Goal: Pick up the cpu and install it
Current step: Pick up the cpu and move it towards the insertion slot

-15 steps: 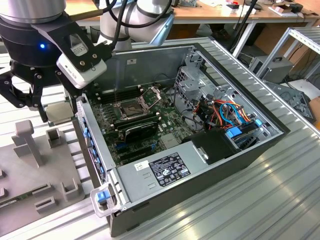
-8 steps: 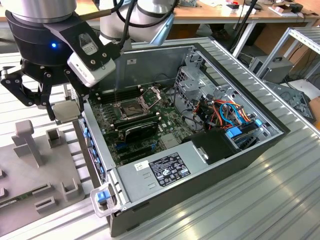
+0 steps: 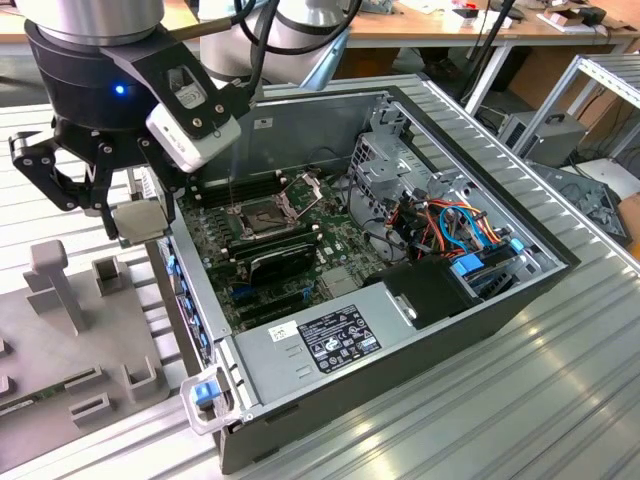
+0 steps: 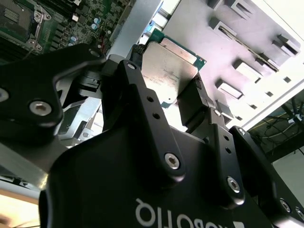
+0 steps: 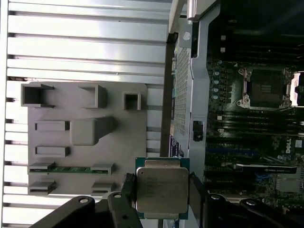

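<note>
The cpu point(image 3: 141, 222), a small flat square chip with a dull grey face on a green edge, hangs between my fingers. My gripper point(image 3: 137, 226) is shut on it, one black finger on each side edge. It is held in the air over the gap between the grey fixture plate point(image 3: 60, 330) and the open computer case point(image 3: 330, 345), at the exterior view's left of the case. Both wrist views show the cpu point(image 5: 161, 189) point(image 4: 169, 75) clamped in the gripper point(image 5: 161, 188) point(image 4: 167, 81). The silver-framed socket point(image 3: 258, 213) point(image 5: 266, 88) on the motherboard stands open and bare.
The grey fixture plate point(image 5: 85, 137) carries several raised holders and a memory stick point(image 5: 71, 168). Inside the case are memory slots, a black card point(image 3: 280, 262), a drive cage point(image 3: 385, 160) and coloured cables point(image 3: 455, 225). The case wall point(image 5: 183, 95) rises between the plate and the motherboard.
</note>
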{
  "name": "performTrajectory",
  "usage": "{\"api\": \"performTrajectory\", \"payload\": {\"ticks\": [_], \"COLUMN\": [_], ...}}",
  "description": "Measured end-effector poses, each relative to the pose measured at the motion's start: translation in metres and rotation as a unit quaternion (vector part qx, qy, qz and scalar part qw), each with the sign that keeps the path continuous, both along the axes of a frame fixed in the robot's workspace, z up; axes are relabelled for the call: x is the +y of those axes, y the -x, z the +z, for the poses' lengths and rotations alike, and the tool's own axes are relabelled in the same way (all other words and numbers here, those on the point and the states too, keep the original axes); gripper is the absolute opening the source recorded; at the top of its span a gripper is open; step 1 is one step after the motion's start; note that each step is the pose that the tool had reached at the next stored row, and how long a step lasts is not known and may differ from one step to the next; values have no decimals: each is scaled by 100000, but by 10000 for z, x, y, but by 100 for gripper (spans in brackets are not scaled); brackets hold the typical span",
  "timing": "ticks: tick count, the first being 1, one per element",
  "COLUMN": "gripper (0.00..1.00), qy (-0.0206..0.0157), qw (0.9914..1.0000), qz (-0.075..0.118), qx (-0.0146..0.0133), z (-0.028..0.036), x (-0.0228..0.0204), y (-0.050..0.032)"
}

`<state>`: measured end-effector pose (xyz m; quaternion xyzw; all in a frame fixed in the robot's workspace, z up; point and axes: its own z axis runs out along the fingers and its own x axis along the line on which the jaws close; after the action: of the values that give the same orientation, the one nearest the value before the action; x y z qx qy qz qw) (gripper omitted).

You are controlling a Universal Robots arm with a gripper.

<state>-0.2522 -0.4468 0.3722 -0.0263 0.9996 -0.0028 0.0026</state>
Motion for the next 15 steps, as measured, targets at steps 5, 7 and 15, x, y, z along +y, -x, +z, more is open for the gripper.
{"api": "performTrajectory", "payload": {"ticks": [5,7,15], "gripper": [55,55,55], "qy": [3,-2,0], "qw": [100000,100000,100000], "qz": [0,2,0], "qx": [1,-1,-2], "z": [0,0,0], "x": [0,0,0], "y": [-1,-2,-76]}}
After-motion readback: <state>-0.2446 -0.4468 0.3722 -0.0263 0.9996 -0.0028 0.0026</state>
